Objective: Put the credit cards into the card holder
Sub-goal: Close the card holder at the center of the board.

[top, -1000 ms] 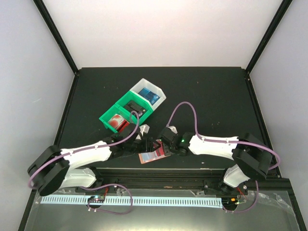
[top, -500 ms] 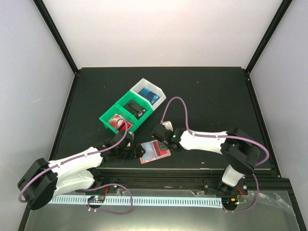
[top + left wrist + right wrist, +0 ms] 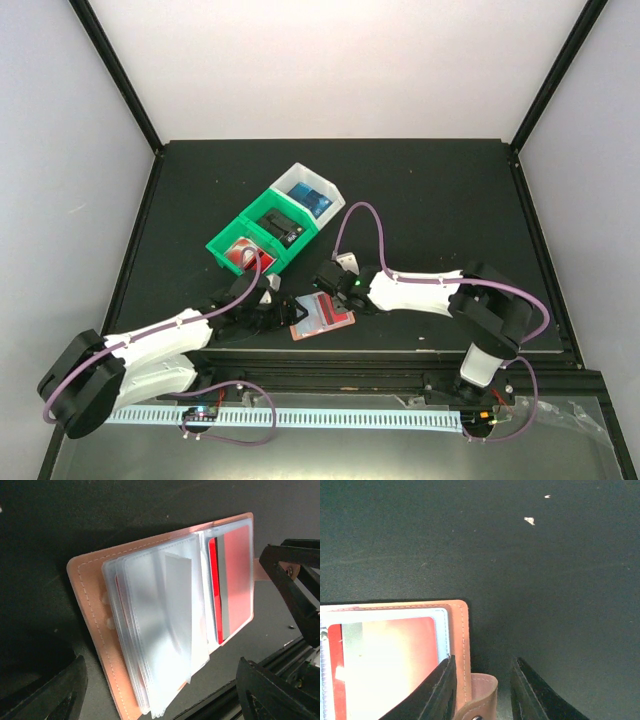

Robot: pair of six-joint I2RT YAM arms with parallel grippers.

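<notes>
The card holder [image 3: 322, 315] lies open near the table's front edge, its clear sleeves [image 3: 160, 630] fanned up. A red credit card [image 3: 235, 580] sits in the sleeve on its right half and also shows as a red card [image 3: 390, 665] in the right wrist view. My left gripper [image 3: 277, 315] is at the holder's left side, its jaws open wide on either side of it and touching nothing. My right gripper [image 3: 336, 284] is at the holder's far edge, open, with the snap tab [image 3: 482, 692] between its fingers and a gap on the right.
A green bin [image 3: 262, 235] and a white bin [image 3: 312, 195] stand joined behind the holder; a red and white card [image 3: 240, 253] lies in the green bin's near compartment and a blue item in the white one. The table's front rail [image 3: 380, 355] runs just below the holder.
My left arm has drawn back to the left and its jaws stand wider. My right gripper has shifted slightly and its jaws have narrowed. The holder now lies more in view.
</notes>
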